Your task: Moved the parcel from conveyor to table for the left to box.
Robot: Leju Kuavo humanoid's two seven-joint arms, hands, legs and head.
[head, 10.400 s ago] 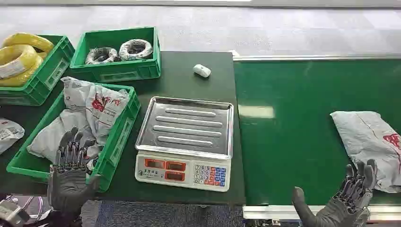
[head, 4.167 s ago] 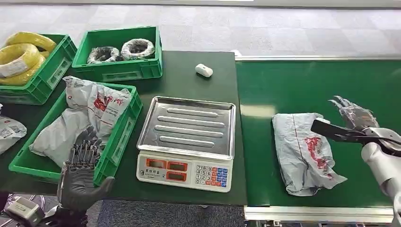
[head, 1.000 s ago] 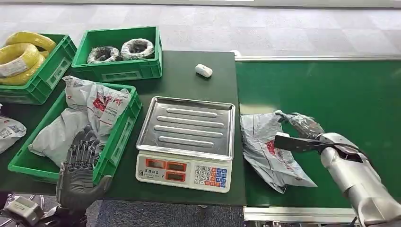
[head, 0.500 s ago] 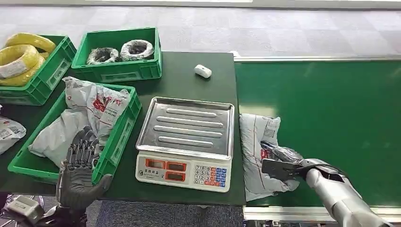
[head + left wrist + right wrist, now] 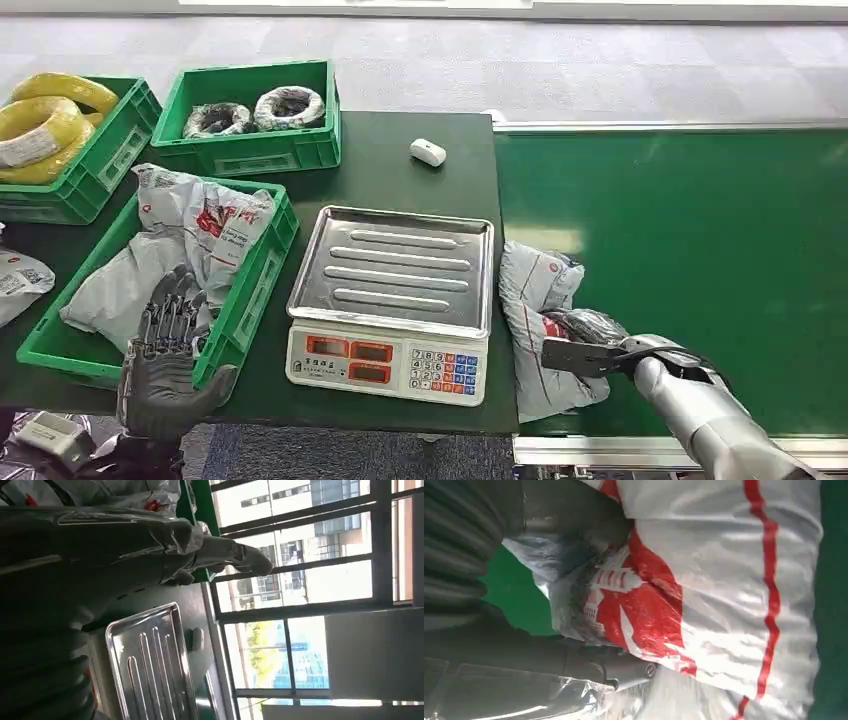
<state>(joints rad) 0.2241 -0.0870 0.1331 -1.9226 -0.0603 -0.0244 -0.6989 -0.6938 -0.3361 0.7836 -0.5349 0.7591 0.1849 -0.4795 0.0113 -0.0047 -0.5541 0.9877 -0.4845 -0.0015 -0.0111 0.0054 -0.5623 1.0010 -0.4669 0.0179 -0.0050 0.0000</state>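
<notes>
The right hand (image 5: 590,335) grips the grey parcel (image 5: 538,330), which lies bunched on the green conveyor (image 5: 700,250) just beside the scale (image 5: 392,300). The left hand (image 5: 165,355) hovers with fingers spread and nothing in it, apparently over the near edge of the crate (image 5: 245,300) left of the scale

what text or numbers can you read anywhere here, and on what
Nothing can be quoted with certainty.
Scale keypad: digits on the white keys, too small to read.
Scale front: red display windows blank, small print beside them blurred.
Grey parcel held by the right hand: red logo and print, illegible.
Parcels in the green crate: red marks and black print, blurred.
</notes>
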